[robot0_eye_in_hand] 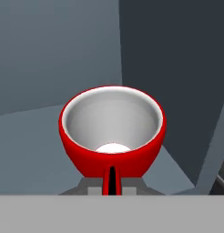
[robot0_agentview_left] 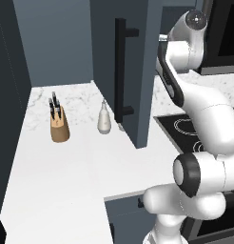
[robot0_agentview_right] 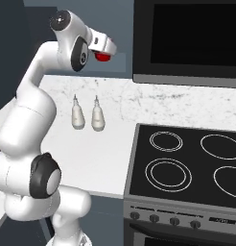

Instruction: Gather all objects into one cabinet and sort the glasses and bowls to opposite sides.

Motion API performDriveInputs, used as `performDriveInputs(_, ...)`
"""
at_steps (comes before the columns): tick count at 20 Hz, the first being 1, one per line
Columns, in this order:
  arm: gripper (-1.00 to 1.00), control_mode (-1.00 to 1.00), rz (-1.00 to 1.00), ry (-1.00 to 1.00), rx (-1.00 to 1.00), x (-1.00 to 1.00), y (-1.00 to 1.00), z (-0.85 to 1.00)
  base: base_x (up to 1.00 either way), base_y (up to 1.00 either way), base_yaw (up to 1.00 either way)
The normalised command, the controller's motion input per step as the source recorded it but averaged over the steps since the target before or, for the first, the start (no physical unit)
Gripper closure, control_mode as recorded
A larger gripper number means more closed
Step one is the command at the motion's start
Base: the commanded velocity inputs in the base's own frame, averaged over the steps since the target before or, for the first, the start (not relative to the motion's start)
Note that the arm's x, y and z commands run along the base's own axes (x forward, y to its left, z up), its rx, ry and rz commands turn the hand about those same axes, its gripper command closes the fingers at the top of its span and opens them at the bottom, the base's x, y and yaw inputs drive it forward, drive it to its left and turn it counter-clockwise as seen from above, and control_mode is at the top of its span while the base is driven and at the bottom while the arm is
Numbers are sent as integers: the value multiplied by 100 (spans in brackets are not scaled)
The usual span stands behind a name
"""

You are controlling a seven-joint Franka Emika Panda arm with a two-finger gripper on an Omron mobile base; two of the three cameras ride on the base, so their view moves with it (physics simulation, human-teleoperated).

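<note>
Red and glossy with a pale inside, the mug (robot0_eye_in_hand: 112, 132) sits clamped in the closed pincer (robot0_eye_in_hand: 112, 182), its mouth facing the hand camera and its handle running down between the fingertips, with slate-blue cabinet panels behind it. In the right base view the same mug (robot0_agentview_right: 102, 56) shows as a red patch at the end of the raised arm, high above the white marble counter (robot0_agentview_right: 98, 153). In the left base view stand a white soap bottle (robot0_agentview_left: 104, 119) and a wooden knife block (robot0_agentview_left: 59, 125), beside the open cabinet door (robot0_agentview_left: 133, 71) with its long black handle (robot0_agentview_left: 121, 69).
</note>
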Motion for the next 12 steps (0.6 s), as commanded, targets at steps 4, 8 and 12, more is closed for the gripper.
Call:
performDriveInputs(4, 100, -100, 0, -17, 0, -65, 0, 7, 0, 0, 0)
performDriveInputs(8, 100, -100, 0, -18, 0, -48, 0, 9, 0, 0, 0)
performDriveInputs(12, 100, -100, 0, -16, 0, -42, 0, 7, 0, 0, 0)
